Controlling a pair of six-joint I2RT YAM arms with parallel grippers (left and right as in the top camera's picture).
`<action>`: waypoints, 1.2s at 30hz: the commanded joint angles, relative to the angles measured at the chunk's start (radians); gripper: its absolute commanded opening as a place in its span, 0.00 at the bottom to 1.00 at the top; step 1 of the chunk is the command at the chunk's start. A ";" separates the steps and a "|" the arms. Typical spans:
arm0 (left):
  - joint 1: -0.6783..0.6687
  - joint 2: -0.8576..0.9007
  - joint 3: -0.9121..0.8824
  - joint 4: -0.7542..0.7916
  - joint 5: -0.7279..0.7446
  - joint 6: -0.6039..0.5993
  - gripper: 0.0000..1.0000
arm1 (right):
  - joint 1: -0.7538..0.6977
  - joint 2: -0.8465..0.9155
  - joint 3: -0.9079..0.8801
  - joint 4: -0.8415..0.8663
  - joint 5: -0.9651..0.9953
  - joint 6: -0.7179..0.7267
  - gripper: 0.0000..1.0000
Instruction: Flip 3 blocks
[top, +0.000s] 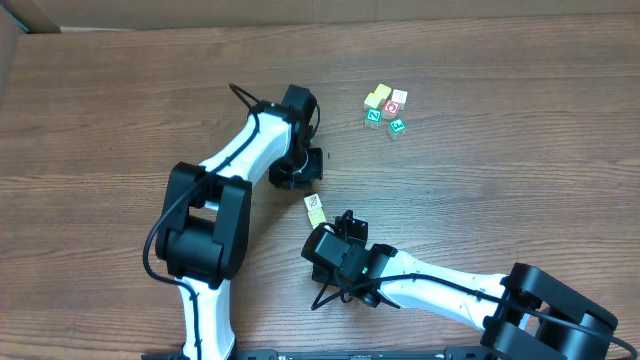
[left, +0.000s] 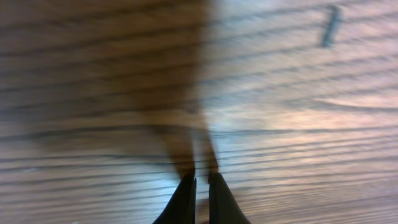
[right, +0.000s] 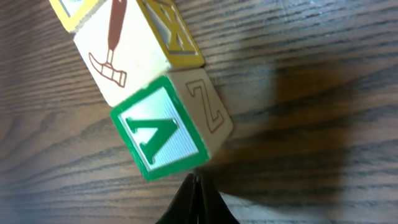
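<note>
Near the middle of the table (top: 480, 190), just off the right gripper (right: 196, 186), three blocks lie touching in a row. One is the green A block (right: 163, 134), its green face up and a side face marked Z turned to the right. Another is the hammer block (right: 121, 53), which shows a cream face with a hammer picture and a yellow face marked X. The right gripper's fingers are pressed together with nothing between them. Their tips sit right at the near edge of the green A block, but whether they touch it cannot be told.

The left gripper (left: 202, 182) hangs over bare wood to the left of and beyond the row, its fingers drawn together and holding nothing; that view is blurred.

Farther off to the right, well apart from both grippers, sits a cluster of blocks (top: 372, 117) with yellow, white and green faces, and the red-faced cube (top: 392, 107) is among them.
</note>
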 joint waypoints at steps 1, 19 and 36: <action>0.043 0.021 0.159 -0.087 -0.113 -0.019 0.04 | 0.003 -0.077 0.066 -0.032 -0.001 -0.074 0.04; 0.176 0.019 0.436 -0.565 -0.097 -0.038 0.05 | -0.542 -0.192 0.134 -0.212 -0.526 -0.581 0.04; 0.030 -0.122 0.143 -0.498 -0.100 -0.036 0.05 | -0.587 -0.100 0.134 -0.135 -0.405 -0.668 0.04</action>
